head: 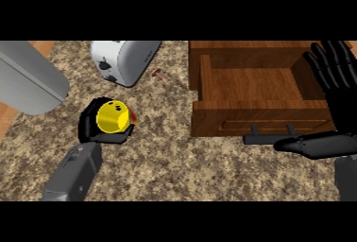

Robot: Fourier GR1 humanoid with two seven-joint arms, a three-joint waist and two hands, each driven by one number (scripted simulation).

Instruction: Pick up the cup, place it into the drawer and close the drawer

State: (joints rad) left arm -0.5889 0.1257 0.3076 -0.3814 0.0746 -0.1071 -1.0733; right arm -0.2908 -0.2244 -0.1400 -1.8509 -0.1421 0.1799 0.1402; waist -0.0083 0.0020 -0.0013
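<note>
On the speckled bench point(181, 165), left of the middle, the yellow cup point(112, 116) sits inside the black left hand point(97, 124), whose fingers and thumb curl round its sides so that only the yellow mouth and a patch of red on its right side show. The cup's mouth tilts toward the camera, which suggests it is gripped by its wall, ready to be carried; whether its base touches the bench or is clear of it cannot be told. The grey forearm point(73, 172) comes up from the lower edge to reach it.

To the right stands the wooden drawer point(258, 90), pulled open, its bare floor showing and its dark handle point(268, 137) facing the robot. That open box is where the cup must go, so it lies well apart from the cup, across a stretch of bench. The right hand point(335, 75) is at the drawer's right edge, fingers straight and spread upward, holding nothing; it is probably placed there to push the front shut once the cup is inside.

Behind the cup are a white toaster point(124, 61) and a grey rounded appliance point(28, 78), neither in the path.
</note>
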